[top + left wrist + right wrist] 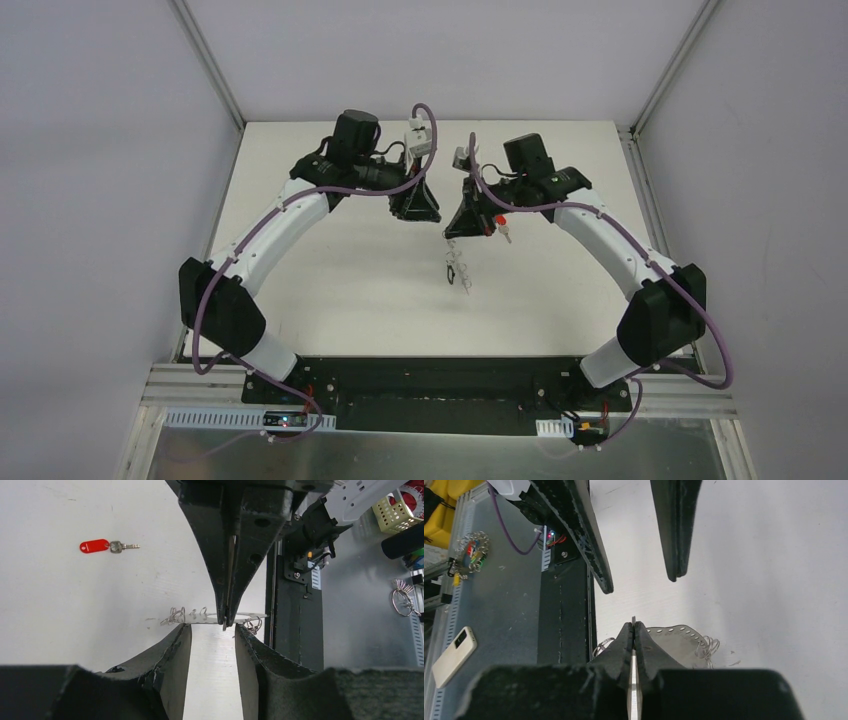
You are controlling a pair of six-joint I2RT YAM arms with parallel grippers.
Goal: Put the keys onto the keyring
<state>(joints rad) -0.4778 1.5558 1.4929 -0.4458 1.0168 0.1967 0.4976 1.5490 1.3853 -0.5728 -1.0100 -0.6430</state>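
Note:
The keyring (458,268) hangs below my right gripper (463,233), which is shut on its thin grey band. In the right wrist view the band (676,639) shows a row of holes and wire loops (706,647) behind the shut right gripper (633,625). A thin metal sliver pokes out at the tips. My left gripper (415,210) is open and empty. In the left wrist view the left gripper (212,630) sits just before the edge-on band (200,620). The red-headed key (95,545) lies on the table, also seen in the top view (506,233). The dark-tagged key is hidden.
The black base rail (295,605) runs along the table's near edge. Beyond it on the grey bench lie a bunch of rings (402,600), a bundle of coloured keys (469,555) and a white handset (454,655). White walls close in the table's sides.

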